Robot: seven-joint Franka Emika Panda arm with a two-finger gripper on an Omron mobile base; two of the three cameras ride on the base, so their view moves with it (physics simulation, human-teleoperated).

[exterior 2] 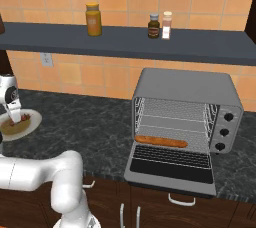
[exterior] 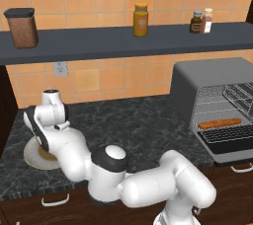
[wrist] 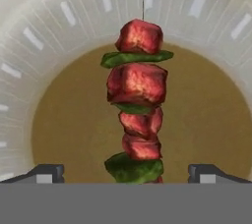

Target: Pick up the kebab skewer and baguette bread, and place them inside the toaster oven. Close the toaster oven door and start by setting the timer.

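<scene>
The kebab skewer (wrist: 137, 105), a thin stick with red meat chunks and green pieces, lies on a white plate (wrist: 59, 16) with a tan centre. My gripper (wrist: 127, 173) hangs just above it, open, one fingertip (wrist: 47, 171) on each side of the skewer's near end. From the right base view the gripper (exterior 2: 12, 117) points down onto the plate (exterior 2: 29, 126) at the far left of the counter. The baguette bread (exterior 2: 161, 142) (exterior: 220, 123) lies on the rack inside the toaster oven (exterior 2: 185, 87) (exterior: 197, 78). The toaster oven door (exterior 2: 170, 164) (exterior: 230, 142) is folded down open.
Above the dark marble counter (exterior: 138, 125) runs a dark wall shelf (exterior: 99, 39) with a brown canister (exterior: 22, 26), an orange jar (exterior: 141, 20) and two spice bottles (exterior: 201, 21). Three knobs (exterior 2: 225, 132) sit on the oven's right front. My arm's elbow bulks low over the counter edge.
</scene>
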